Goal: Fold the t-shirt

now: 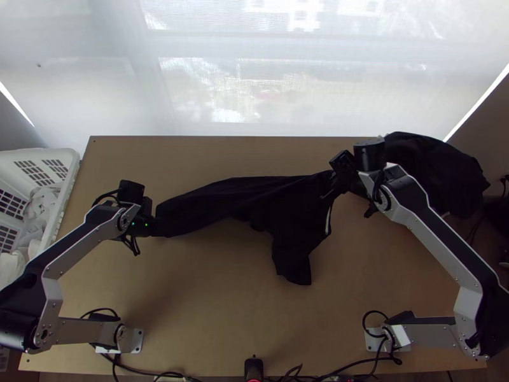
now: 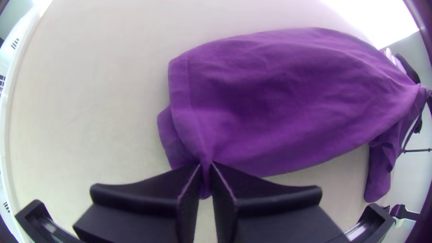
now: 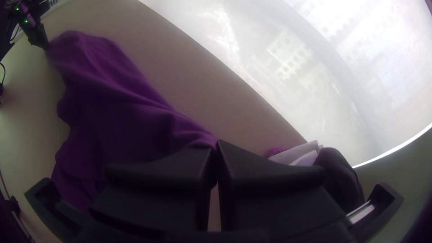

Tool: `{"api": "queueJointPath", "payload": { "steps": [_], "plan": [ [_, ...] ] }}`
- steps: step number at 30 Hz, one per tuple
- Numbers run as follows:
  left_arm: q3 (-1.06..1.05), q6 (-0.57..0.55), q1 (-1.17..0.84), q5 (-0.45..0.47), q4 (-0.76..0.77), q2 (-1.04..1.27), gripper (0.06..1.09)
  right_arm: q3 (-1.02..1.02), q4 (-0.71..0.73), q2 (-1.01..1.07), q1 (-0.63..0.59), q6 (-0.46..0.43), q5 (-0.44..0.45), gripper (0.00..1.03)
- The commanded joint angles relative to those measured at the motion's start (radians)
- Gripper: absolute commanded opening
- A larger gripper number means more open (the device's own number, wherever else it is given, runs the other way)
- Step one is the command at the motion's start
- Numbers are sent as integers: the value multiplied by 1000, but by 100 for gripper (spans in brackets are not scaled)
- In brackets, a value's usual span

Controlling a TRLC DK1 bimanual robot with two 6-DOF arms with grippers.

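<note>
The dark t-shirt [image 1: 289, 207] is stretched across the desk [image 1: 203, 299], one part draped toward the near edge. A hemmed edge is pinched by the left gripper [image 1: 154, 226]; at the far right, a gathered bit of it is pinched by the right gripper [image 1: 331, 183].

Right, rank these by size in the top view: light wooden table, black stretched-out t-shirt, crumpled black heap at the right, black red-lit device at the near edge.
1. Table
2. T-shirt
3. Heap
4. Device
</note>
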Motion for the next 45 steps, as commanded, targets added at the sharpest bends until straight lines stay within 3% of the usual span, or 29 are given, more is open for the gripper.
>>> {"api": "queueJointPath", "payload": {
  "steps": [1,6,7,8,13,21,28,42,43,45],
  "plan": [
    [1,-2,-1,-3,1,-6,9,-8,-1,-7,1,0,2,19],
    [36,-19,3,-3,-21,-53,9,-51,-1,-11,8,-2,8,87],
    [50,-23,6,-1,-22,-69,9,-62,-4,-11,11,-2,13,96],
    [68,-33,10,-1,-22,-83,9,-74,-8,-15,15,-2,16,98],
    [171,-56,10,6,-36,-127,9,-119,-35,-69,87,0,30,98],
    [248,-71,5,8,-50,-126,9,-148,-177,-129,356,-3,53,98],
    [248,-72,10,8,-50,-127,9,-142,-166,-34,526,-46,53,98],
    [248,-72,42,13,-62,-136,9,-142,-28,203,492,-34,56,87],
    [249,-72,42,14,-62,-133,9,-142,-22,213,483,-32,56,84],
    [254,-72,40,14,-61,-129,9,-137,-16,229,465,-17,56,67]
  ]
}}
